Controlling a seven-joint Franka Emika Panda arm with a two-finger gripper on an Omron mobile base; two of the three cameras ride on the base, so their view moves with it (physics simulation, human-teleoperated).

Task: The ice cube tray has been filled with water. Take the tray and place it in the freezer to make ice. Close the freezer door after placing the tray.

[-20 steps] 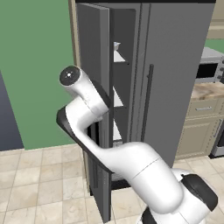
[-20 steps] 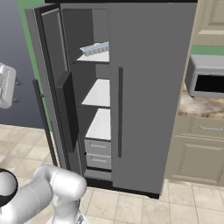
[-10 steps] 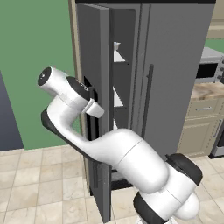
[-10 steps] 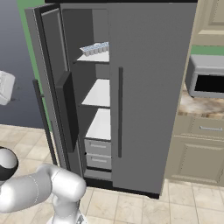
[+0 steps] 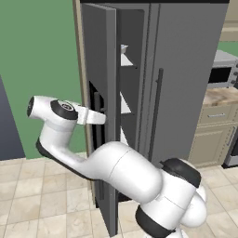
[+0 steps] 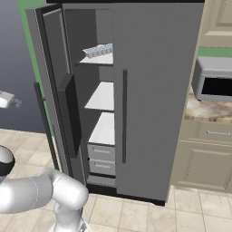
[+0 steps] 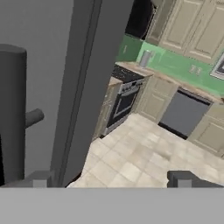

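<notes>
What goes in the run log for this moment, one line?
ice cube tray: on top freezer shelf | freezer door: open | tool: open, empty, beside door's outer edge | next: push door shut

Open pincer (image 7: pixel 111 179) beside the freezer door (image 7: pixel 57 78) and its handle (image 7: pixel 12 113).

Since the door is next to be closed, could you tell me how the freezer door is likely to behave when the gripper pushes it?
The freezer door is tall and rigid, so it should swing stiffly rather than flex. It probably feels heavy to the open gripper. A push near its free edge likely turns it more easily than near the hinge.
</notes>
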